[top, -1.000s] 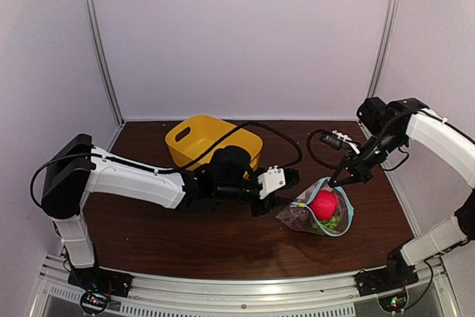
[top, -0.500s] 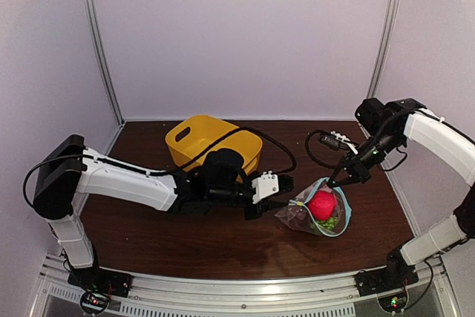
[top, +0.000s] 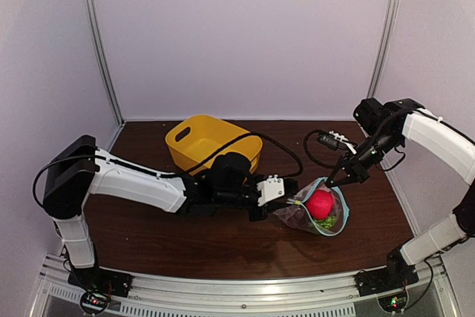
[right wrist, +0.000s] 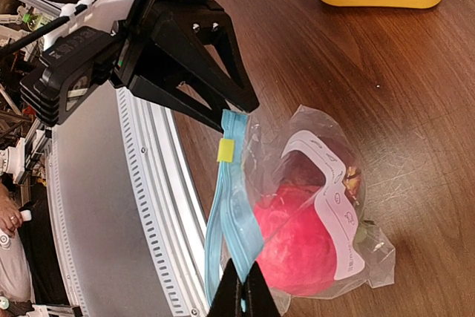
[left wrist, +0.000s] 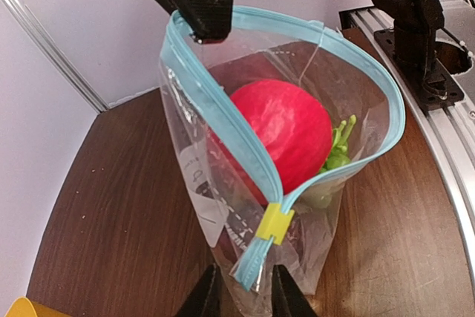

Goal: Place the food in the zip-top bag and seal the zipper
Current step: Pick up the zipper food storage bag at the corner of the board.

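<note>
The zip-top bag (top: 315, 211) stands open on the table, its mouth held up. Inside are the pink-red fruit (top: 320, 203) and the green grape bunch (left wrist: 338, 150); the maroon fruit is not clearly visible. The light blue zipper (left wrist: 223, 120) has a yellow slider (left wrist: 274, 222) near its left end. My right gripper (right wrist: 243, 291) is shut on the zipper rim at the far end, and it also shows in the top view (top: 331, 180). My left gripper (left wrist: 243, 296) is narrowly open, its jaws on either side of the zipper's tail just below the slider.
A yellow plastic basket (top: 211, 142) stands behind the left arm at the back centre. The metal rail (left wrist: 438, 109) of the table's front edge runs close to the bag. A black cable (top: 315, 146) loops near the right arm.
My left gripper has shifted slightly down and right until its jaws straddle the zipper's tail. The right gripper keeps hold of the rim and has barely moved.
</note>
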`<action>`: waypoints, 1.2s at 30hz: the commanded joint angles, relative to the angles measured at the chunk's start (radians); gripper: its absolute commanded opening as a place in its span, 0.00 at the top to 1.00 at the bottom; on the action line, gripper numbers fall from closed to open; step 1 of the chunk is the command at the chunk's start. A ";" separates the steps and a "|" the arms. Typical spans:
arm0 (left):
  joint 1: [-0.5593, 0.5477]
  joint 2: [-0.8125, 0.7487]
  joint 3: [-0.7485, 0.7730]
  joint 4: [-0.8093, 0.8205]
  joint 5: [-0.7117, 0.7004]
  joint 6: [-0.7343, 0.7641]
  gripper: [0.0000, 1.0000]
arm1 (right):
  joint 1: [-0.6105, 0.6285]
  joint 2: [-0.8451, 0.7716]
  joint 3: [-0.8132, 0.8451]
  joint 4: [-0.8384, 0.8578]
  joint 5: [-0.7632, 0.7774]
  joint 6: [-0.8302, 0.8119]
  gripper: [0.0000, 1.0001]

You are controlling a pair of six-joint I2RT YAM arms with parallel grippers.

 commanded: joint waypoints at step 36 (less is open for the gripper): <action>-0.036 -0.217 0.043 -0.231 0.099 -0.242 1.00 | -0.011 -0.131 0.129 -0.090 0.142 -0.078 0.68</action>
